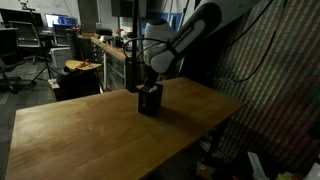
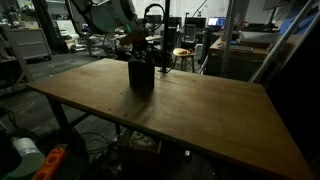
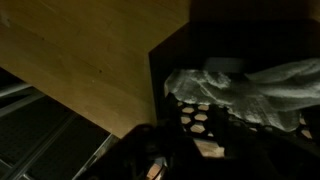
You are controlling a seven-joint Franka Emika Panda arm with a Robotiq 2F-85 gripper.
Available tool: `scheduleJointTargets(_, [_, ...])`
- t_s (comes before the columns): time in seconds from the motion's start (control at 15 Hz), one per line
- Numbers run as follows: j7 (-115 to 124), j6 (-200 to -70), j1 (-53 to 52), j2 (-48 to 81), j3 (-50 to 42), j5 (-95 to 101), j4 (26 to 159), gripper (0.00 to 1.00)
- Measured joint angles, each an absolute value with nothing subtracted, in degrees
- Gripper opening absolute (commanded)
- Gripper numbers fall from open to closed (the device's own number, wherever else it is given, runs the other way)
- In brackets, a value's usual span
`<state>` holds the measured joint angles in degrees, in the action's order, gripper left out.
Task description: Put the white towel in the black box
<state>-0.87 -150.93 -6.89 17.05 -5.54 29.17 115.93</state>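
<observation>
The black box (image 1: 149,101) stands on the wooden table (image 1: 100,135), and shows in both exterior views (image 2: 141,76). My gripper (image 1: 148,88) hangs right over its open top, fingertips at the rim (image 2: 141,60). In the wrist view the white towel (image 3: 245,88) lies crumpled inside the box, on its perforated floor (image 3: 193,117). My dark fingers (image 3: 200,136) stand apart at the near side, with the floor showing between them. They are not touching the towel. The towel is hidden in the second exterior view.
The table edge (image 3: 100,120) drops off close beside the box in the wrist view. Behind the table are workbenches, office chairs (image 1: 30,50) and a stool (image 2: 182,55). A mesh wall (image 1: 270,60) stands at one side.
</observation>
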Motion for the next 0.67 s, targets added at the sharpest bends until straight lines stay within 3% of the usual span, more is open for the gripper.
scheduleJointTargets(0.47, [0.17, -149.49, -6.97, 14.55, -5.33, 29.17, 115.96, 0.62])
scheduleJointTargets(0.53, [0.43, -149.24, -6.99, 14.07, -5.22, 29.17, 116.01, 0.57])
scheduleJointTargets(0.6, [0.76, -148.97, -7.02, 13.58, -5.09, 29.24, 116.08, 0.17])
scheduleJointTargets(0.67, [1.14, -148.86, -7.05, 13.09, -4.93, 29.32, 116.23, 0.19])
